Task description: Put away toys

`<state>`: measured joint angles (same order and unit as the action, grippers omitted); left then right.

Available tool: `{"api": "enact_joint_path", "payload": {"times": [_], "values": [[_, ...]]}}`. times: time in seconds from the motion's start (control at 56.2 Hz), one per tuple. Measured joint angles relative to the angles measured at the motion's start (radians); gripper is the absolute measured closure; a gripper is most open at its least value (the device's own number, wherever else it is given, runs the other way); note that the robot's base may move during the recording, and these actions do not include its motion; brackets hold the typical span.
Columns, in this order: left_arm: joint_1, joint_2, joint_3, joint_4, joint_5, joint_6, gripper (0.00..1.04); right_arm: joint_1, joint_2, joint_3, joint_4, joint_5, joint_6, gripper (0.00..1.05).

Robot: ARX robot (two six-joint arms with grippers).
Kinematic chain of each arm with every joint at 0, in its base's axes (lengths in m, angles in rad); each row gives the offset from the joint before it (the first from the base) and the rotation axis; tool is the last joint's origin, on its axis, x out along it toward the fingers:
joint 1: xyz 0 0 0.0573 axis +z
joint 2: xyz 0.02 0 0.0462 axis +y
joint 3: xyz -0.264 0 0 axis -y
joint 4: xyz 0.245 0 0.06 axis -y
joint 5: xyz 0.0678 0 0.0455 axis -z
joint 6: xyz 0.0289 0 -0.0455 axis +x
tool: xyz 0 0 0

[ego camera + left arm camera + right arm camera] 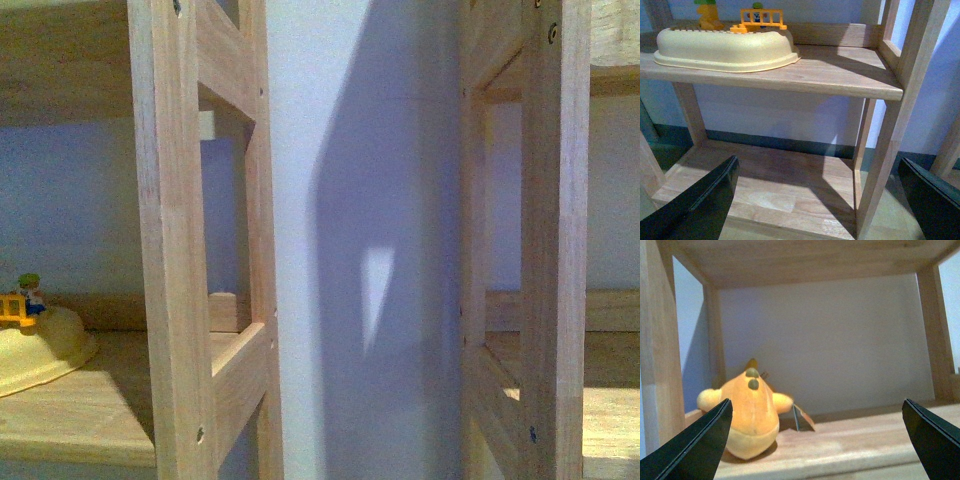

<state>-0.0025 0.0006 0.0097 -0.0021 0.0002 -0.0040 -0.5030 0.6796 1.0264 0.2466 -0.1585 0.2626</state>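
Right tool (815,450) spread wide, both dark fingers apart at the frame's lower corners, nothing between them. Left tool (815,200) likewise wide open, empty.

Wooden shelf unit (180,250) fills the front view: two upright frames with pale wall (350,200) between them. Cream domed base (725,47) sits on the upper shelf board (840,75) in the left wrist view, at about 10 o'clock from the left tool, well apart, with an orange toy fence (762,19) and small figures on top. Lower shelf board (790,185) lies under the left tool's fingers.

Plush toy (747,412), orange-yellow with paler underside and two dark marks, rests on a shelf board (865,440) beneath another board, near the front edge by the left side post. It lies at roughly 10 o'clock from the right tool, just beyond its nearer finger (695,445), not touching. A small tag (802,417) sticks out beside it.
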Motion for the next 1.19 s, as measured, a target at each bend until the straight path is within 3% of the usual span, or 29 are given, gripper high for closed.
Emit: {"api": "enact_joint_path", "payload": {"times": [0.16,0.445,0.712,0.837,1.193], "values": [[0.0,0.0,0.0,0.0,0.0,0.0,0.06,0.069,-0.104,-0.193,-0.031,0.039,0.006,0.02],[0.0,0.0,0.0,0.0,0.0,0.0,0.06,0.43,-0.337,-0.548,-0.129,0.209,-0.097,0.02],[0.0,0.0,0.0,0.0,0.0,0.0,0.06,0.473,-0.348,-0.589,-0.14,0.212,-0.108,0.02],[0.0,0.0,0.0,0.0,0.0,0.0,0.06,0.498,-0.373,-0.574,-0.369,0.153,-0.202,0.21],[0.0,0.0,0.0,0.0,0.0,0.0,0.06,0.5,-0.488,-0.774,-0.316,0.158,-0.253,0.77]]}}
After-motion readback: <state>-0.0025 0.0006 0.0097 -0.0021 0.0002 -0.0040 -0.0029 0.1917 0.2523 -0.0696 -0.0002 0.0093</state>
